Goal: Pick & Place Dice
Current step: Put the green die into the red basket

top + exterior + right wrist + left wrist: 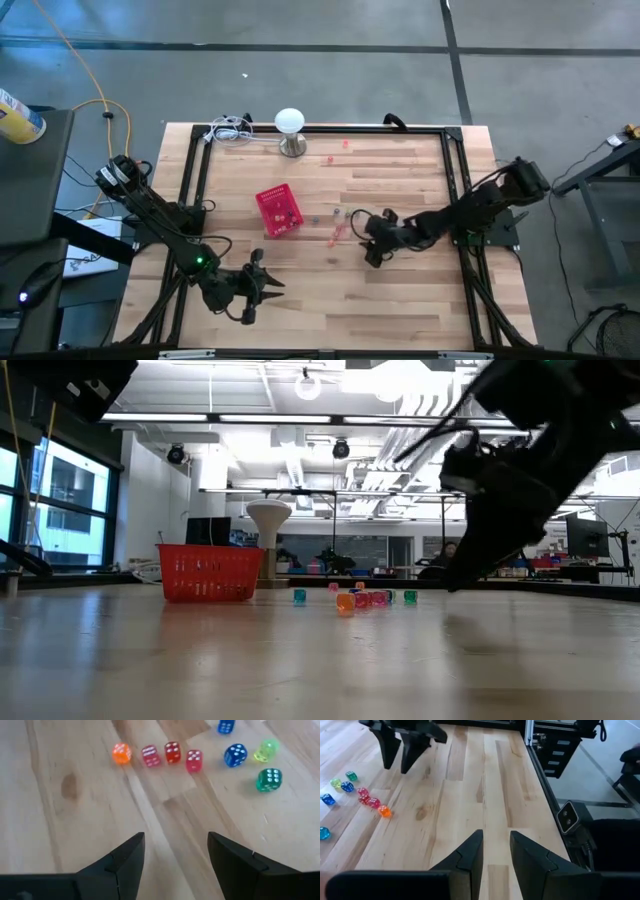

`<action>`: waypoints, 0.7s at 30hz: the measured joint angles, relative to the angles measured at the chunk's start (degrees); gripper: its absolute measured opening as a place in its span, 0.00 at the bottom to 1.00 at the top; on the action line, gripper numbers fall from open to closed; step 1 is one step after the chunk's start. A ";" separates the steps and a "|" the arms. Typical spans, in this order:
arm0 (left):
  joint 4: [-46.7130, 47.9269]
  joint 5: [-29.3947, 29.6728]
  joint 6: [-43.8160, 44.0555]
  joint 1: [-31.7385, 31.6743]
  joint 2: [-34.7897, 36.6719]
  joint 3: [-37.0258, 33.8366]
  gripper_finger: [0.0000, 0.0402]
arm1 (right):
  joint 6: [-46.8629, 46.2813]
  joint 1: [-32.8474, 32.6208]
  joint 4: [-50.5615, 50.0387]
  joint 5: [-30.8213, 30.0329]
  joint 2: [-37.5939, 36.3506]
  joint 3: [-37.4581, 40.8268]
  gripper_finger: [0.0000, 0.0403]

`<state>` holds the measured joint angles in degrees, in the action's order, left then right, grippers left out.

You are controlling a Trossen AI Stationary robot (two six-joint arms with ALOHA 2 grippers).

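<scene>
The tiny translucent dice (172, 752) lie on the wooden table just ahead of my right gripper (176, 851): an orange die (121, 753) at the end of a short row with a pink die (149, 756), a red die (172, 752) and another pink one, then a blue die (234, 755), a yellow-green die (266, 750) and a green die (269, 779) clustered past them. My right gripper's two dark fingers stand apart with bare wood between them, holding nothing. Beyond the dice from that gripper sits the small red mesh basket (279, 211), and further off a white mushroom-shaped lamp (290, 130) near the table's far edge. My left gripper (496, 851) waits over bare planks (470, 780) near the front edge, fingers a little apart, empty.
</scene>
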<state>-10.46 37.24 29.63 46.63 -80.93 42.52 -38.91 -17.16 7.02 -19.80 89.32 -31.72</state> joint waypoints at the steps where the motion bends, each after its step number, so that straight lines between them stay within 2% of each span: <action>1: -0.01 0.00 0.00 -0.01 -0.02 0.00 0.23 | -0.29 -0.16 2.22 -0.61 0.04 1.42 0.51; 4: 0.46 0.03 -0.06 -0.50 -0.42 -0.02 0.23 | -0.12 -0.46 8.31 -2.38 1.12 3.98 0.51; 11: -0.45 -0.06 0.13 -2.38 -1.60 0.00 0.23 | 4.77 0.64 10.52 -15.28 5.98 4.78 0.51; 16: -0.56 -0.95 0.63 -3.21 -2.19 -0.04 0.23 | 11.23 2.96 17.24 -15.85 10.80 4.63 0.51; 21: -0.95 -1.76 0.72 -3.28 -2.51 -0.04 0.23 | 13.49 5.48 23.15 -15.45 13.99 4.60 0.51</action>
<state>-11.41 35.48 30.35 43.35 -83.44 42.48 -25.42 -11.68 30.17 -35.26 103.31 -27.12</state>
